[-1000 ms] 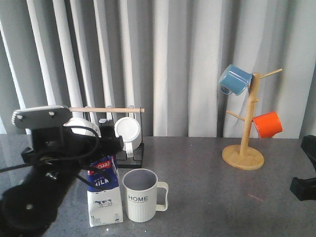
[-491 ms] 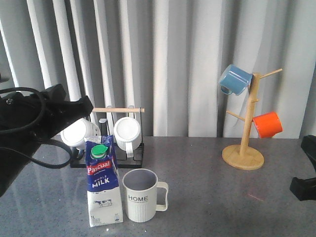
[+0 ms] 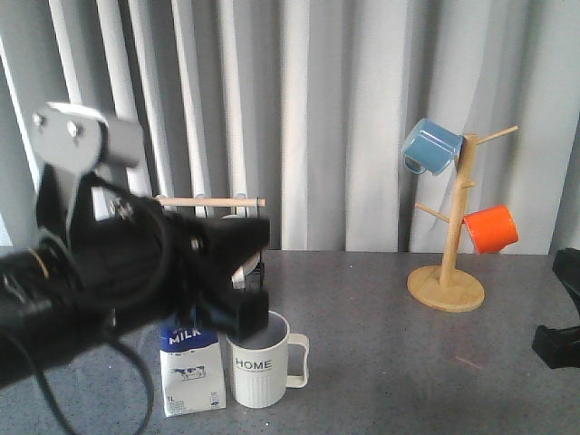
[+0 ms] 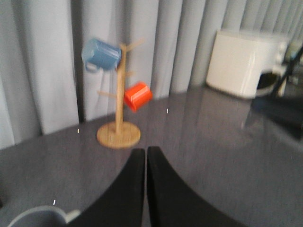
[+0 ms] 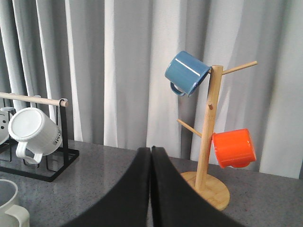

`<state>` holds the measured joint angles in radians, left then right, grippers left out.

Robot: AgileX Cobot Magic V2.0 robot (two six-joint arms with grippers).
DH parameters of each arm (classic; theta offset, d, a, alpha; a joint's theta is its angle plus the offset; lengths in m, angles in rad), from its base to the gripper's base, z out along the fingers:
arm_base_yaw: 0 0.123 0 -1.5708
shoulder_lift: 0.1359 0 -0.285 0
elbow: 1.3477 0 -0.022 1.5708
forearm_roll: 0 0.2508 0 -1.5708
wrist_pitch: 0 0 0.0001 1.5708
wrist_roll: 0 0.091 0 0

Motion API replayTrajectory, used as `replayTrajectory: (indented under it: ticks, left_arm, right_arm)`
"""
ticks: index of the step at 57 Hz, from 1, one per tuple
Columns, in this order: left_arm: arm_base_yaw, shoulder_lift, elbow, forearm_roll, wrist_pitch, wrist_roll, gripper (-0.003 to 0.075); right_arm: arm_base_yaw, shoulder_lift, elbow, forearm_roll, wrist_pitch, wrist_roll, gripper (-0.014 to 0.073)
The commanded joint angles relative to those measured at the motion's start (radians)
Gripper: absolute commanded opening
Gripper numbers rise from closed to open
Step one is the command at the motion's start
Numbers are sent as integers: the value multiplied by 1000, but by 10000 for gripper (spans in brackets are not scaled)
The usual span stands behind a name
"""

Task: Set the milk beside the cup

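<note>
The milk (image 3: 192,376) stands upright on the grey table (image 3: 381,381), touching or nearly touching the left side of the cup. Only its white base with the cow and the "MILK" text show; my left arm hides its top. The cup (image 3: 258,362), ribbed and marked "HOME", has its handle to the right. Its rim shows in the left wrist view (image 4: 35,216) and the right wrist view (image 5: 7,203). My left gripper (image 4: 146,150) is shut and empty, above the cup and pointed at the mug tree. My right gripper (image 5: 151,149) is shut and empty, off to the right.
A wooden mug tree (image 3: 446,272) with a blue mug (image 3: 430,145) and an orange mug (image 3: 490,228) stands at the back right. A black rack (image 5: 40,163) with white mugs stands behind the milk. A white appliance (image 4: 246,64) sits far right.
My left arm has swung from the left across to the front of the milk and now hides the carton's top. The milk and cup have not moved.
</note>
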<state>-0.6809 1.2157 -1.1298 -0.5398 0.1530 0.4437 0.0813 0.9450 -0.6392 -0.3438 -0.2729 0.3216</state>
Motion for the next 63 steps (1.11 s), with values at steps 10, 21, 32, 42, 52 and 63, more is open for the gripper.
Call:
replayTrajectory:
  ticks: [10, 21, 32, 42, 52, 63]
  left_arm:
    - [130, -272, 324, 421, -161, -407, -7]
    - [435, -628, 644, 495, -176, -525, -7]
    - [644, -955, 870, 577, -185, -525, -7]
    - [688, -1152, 1031, 578, -173, -535, -7]
    - [691, -1240, 1135, 582, -174, -536, -7]
    - [691, -1241, 1134, 585, -129, -537, -7]
  right_arm:
    - [-5, -6, -32, -4, -71, 1, -8]
    - [-5, -6, -32, -4, -71, 1, -8]
    - [-5, -6, -32, -4, -71, 1, -8]
    - [-5, -6, -32, -4, -71, 1, -8]
    - [-5, -6, -32, -4, -70, 1, -8]
    - [-5, -6, -32, -4, -71, 1, -8]
